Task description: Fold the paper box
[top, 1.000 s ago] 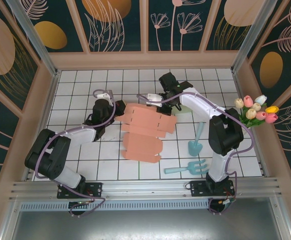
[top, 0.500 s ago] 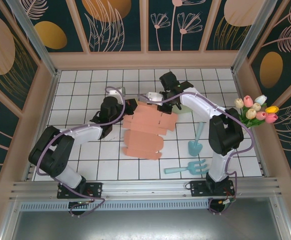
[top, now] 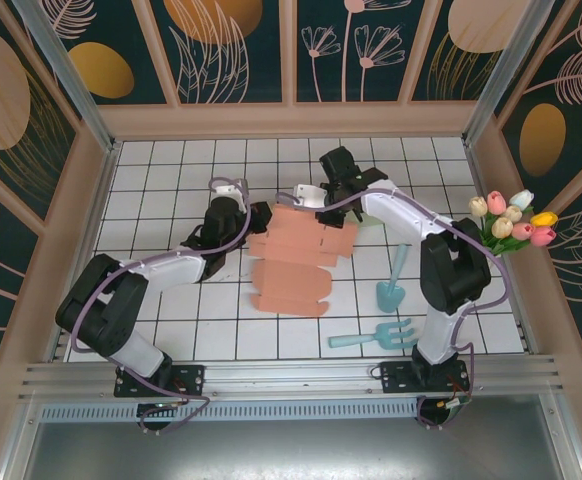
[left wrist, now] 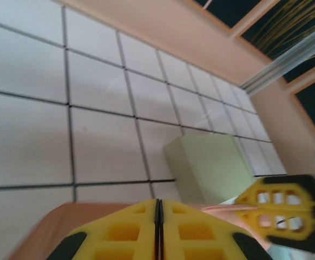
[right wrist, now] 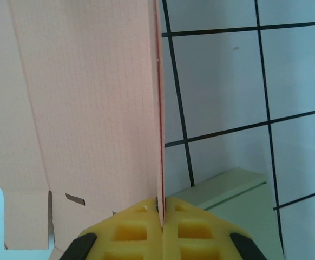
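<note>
Salmon-pink paper box [top: 291, 280], unfolded, creased, with slotted flaps.

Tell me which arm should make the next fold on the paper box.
Probably left. The right hand is shut on the far edge of the paper box, anchoring it. The left hand, slightly open with no card visibly pinched, sits at the box's far-left corner, free to push a flap.
</note>
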`<move>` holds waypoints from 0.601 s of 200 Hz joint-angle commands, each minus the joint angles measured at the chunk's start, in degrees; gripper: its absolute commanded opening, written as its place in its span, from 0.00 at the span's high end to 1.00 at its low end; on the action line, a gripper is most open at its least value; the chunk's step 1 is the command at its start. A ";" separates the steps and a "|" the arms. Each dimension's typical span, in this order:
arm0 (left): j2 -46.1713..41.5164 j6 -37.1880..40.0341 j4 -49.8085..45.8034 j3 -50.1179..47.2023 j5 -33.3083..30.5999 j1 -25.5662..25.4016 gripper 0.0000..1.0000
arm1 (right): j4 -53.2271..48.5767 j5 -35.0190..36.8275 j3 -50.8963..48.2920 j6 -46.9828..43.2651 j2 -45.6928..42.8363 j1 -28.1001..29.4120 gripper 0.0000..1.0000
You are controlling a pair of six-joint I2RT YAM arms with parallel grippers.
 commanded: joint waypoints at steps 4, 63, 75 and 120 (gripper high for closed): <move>-0.94 0.47 -3.77 -6.21 -5.64 0.10 0.88 | 5.51 1.61 -1.84 0.42 -4.76 0.17 1.00; 1.34 -0.93 -2.95 -9.26 -9.59 1.24 0.90 | 6.21 2.45 -2.41 0.02 -4.70 0.35 1.00; -0.03 -0.85 -3.05 -9.91 -11.41 1.81 0.90 | 6.03 2.65 -2.23 -0.06 -4.39 0.36 1.00; -2.20 -0.25 -4.17 -10.63 -12.48 4.47 0.89 | 5.40 3.06 -1.90 -0.14 -3.83 0.35 1.00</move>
